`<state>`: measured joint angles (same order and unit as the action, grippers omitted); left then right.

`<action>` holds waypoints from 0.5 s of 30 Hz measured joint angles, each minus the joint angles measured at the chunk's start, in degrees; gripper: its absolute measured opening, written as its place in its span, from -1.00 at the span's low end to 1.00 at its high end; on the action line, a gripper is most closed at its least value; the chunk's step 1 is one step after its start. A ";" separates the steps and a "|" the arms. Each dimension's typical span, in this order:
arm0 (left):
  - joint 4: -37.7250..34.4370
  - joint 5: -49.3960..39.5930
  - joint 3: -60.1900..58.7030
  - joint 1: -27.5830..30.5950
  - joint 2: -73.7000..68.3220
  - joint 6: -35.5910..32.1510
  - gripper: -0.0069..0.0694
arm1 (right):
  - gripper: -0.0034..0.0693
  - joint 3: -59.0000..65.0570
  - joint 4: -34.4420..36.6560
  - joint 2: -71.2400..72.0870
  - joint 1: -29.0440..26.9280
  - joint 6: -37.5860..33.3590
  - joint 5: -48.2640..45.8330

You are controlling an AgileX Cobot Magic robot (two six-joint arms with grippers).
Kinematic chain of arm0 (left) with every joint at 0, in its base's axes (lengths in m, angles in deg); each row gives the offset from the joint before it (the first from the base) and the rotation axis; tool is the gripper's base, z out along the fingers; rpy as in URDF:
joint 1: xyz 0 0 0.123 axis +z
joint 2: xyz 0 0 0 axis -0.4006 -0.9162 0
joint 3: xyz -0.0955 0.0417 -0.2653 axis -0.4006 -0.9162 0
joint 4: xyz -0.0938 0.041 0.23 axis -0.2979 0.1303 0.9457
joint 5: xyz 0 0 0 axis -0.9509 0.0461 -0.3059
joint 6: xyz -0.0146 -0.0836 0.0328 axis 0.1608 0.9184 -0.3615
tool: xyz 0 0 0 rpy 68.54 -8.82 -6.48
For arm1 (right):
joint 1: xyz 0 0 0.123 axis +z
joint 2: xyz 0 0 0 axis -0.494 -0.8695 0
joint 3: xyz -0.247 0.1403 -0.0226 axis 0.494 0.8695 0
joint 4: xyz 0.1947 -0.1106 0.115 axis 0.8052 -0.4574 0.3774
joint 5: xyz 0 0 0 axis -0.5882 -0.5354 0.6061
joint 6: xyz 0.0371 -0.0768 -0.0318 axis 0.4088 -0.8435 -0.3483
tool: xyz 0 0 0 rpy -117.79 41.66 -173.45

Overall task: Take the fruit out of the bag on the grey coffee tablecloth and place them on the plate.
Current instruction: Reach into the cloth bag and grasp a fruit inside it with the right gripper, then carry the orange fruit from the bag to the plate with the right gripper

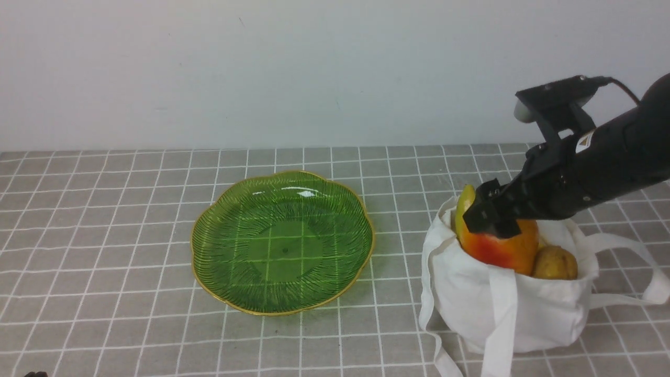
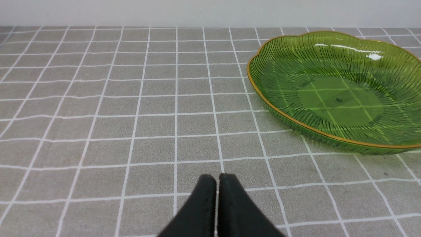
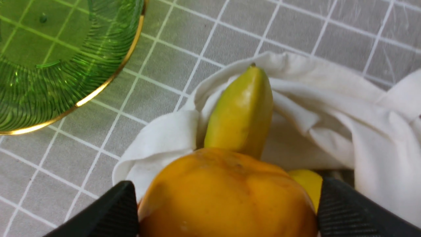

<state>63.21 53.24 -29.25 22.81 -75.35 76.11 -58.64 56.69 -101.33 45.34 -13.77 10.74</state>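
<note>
Sitting upright in the mouth of the bag (image 1: 523,309), the mango (image 1: 502,248) shows orange-red above the white cloth. Bag stands toward the right edge of the grey coffee tablecloth (image 1: 104,235), nearer the front edge than the back.

Right gripper (image 1: 492,222) reaches in from the right edge and straddles the mango. Jaws spread wide, one finger (image 3: 108,214) on each flank of the fruit. Pads lie close against the skin; actual contact cannot be told. Mango not lifted.

Banana (image 3: 241,112) leans just behind the mango, tip poking past the bag rim toward the plate. Lemon (image 3: 307,182) is a yellow sliver beside the mango. Small brown fruit (image 1: 556,263) rests against the mango's right side, inside the bag.

Plate (image 1: 282,243) lies mid-cloth, left of the bag and apart from it.

Left gripper (image 2: 217,184) hangs low over bare cloth near the plate, fingers pressed together, holding nothing.
</note>
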 joint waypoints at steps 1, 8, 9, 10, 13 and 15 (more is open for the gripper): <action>0.00 0.00 0.00 0.00 0.00 0.00 -0.84 | 0.99 0.00 -0.06 -0.14 0.00 0.61 -0.40; 0.00 0.00 0.00 0.00 0.00 0.00 -0.84 | 0.69 -0.04 -0.06 -0.42 0.00 5.22 -3.08; 0.00 0.00 0.00 0.00 0.00 0.00 -0.84 | 0.69 -0.11 -0.11 -0.42 0.00 5.39 -3.29; 0.00 0.00 0.00 0.00 0.00 0.00 -0.84 | 0.69 -0.23 -0.18 -0.42 0.00 5.52 -3.52; 0.00 0.00 0.00 0.00 0.00 0.00 -0.84 | 0.69 -1.11 -0.65 -0.22 0.00 5.63 -4.45; 0.00 0.00 0.00 0.00 0.00 0.00 -0.84 | 0.69 -2.27 -0.84 0.32 0.00 5.76 -5.39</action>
<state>63.21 53.24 -29.25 22.81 -75.35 76.11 -60.91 55.85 -101.01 45.34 -8.01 5.35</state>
